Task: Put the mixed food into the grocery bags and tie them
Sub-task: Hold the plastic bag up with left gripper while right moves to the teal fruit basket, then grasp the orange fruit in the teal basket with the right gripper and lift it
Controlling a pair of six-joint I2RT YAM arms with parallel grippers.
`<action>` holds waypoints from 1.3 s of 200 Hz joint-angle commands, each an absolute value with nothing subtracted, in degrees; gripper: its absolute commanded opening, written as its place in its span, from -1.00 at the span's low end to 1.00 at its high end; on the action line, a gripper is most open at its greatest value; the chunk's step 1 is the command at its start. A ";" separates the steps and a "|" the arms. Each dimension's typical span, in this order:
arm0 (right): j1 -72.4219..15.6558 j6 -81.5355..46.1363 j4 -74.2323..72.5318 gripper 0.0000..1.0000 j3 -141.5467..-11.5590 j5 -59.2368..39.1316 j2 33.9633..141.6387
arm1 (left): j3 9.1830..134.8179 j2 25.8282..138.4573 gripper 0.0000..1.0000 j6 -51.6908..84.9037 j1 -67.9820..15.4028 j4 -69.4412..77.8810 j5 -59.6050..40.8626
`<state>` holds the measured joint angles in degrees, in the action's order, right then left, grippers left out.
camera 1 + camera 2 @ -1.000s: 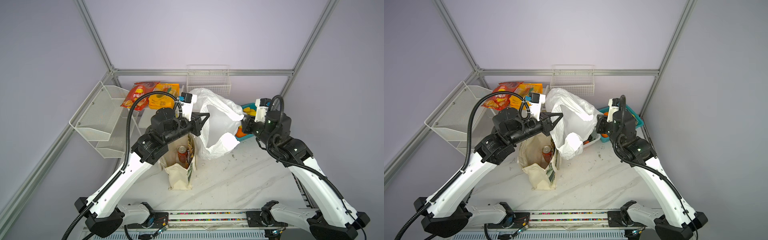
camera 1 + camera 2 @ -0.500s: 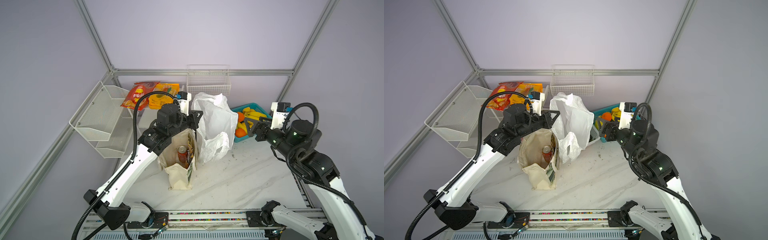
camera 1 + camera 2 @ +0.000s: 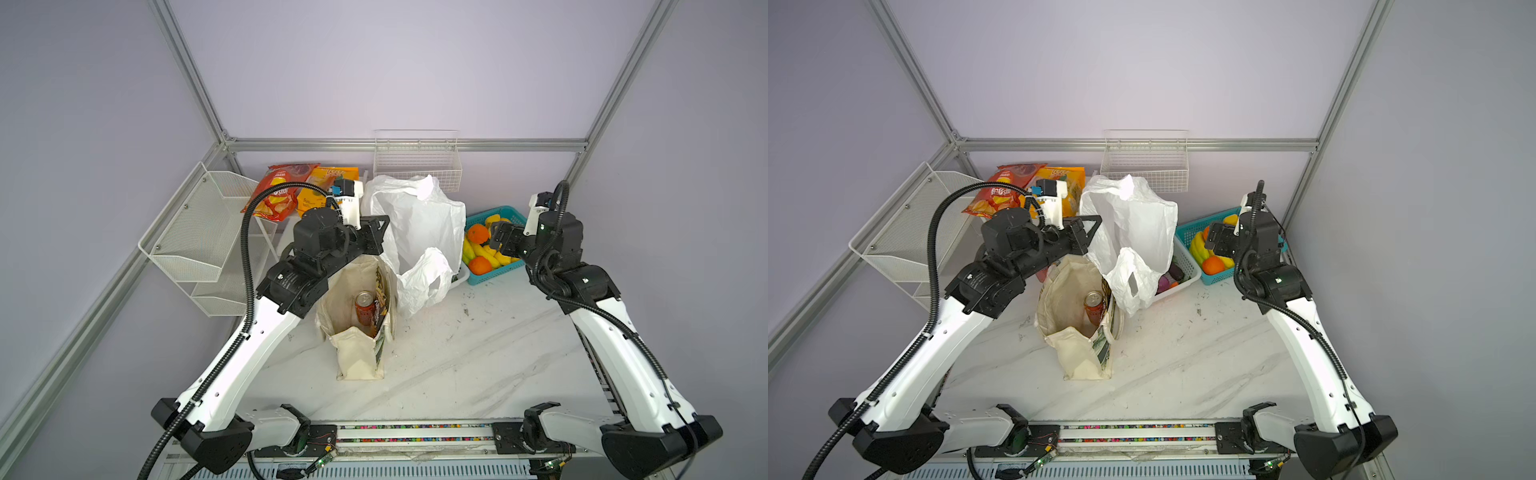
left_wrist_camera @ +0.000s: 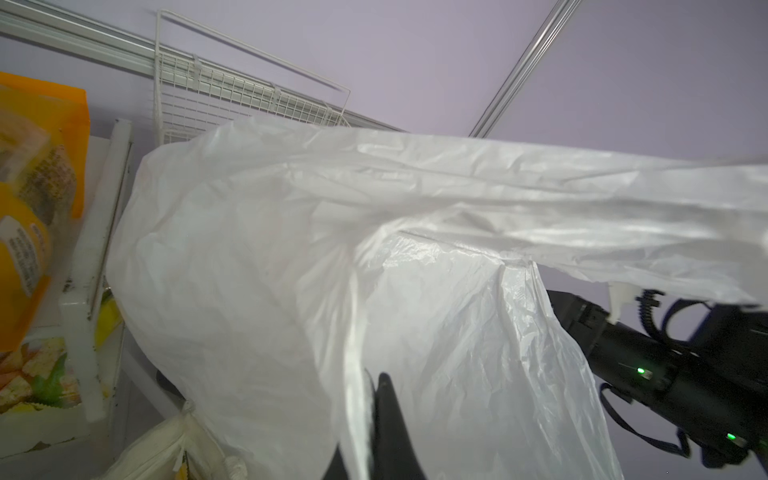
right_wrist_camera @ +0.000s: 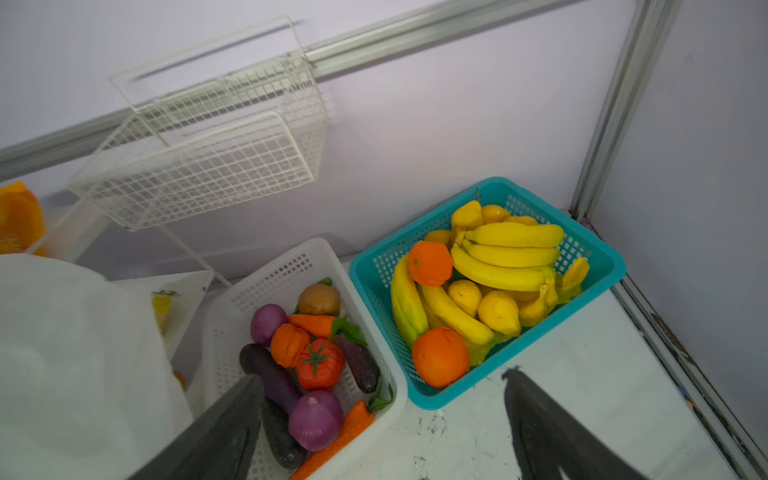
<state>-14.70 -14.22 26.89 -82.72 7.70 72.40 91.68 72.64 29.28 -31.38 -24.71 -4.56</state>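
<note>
Left claw (image 4: 376, 384) pinches plastic bag (image 4: 249, 257), seemingly; right claw (image 5: 381, 374) wide, empty.

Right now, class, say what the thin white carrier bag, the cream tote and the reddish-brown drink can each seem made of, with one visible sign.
The thin white carrier bag: plastic film, translucent, glossy; fine crinkles. The cream tote: woven cloth, likely canvas, matte; soft slumped walls. The reddish-brown drink can: probably metal; shiny silver top.
</note>
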 commanded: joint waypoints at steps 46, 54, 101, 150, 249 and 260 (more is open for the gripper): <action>-10.81 -13.59 14.83 0.86 -86.77 3.63 94.20 | 87.81 71.84 -1.00 28.39 -31.11 -20.86 -9.13; -10.76 -13.29 14.69 0.86 -88.52 4.37 97.01 | 87.55 71.82 -1.00 28.47 -31.11 -20.44 -9.53; -10.64 -10.07 14.73 0.84 -98.22 11.86 109.94 | 86.44 72.01 -1.00 28.56 -31.11 -18.81 -10.67; -9.95 -6.98 15.30 0.82 -105.61 13.51 119.35 | 86.40 72.56 -1.00 28.28 -31.07 -18.42 -11.34; -9.67 -5.11 16.39 0.68 -113.49 10.53 129.12 | 85.79 72.60 -1.00 28.12 -31.11 -18.19 -12.66; -9.64 -5.14 16.59 0.66 -113.55 9.98 129.52 | 85.61 72.53 -1.00 27.97 -31.11 -18.19 -12.64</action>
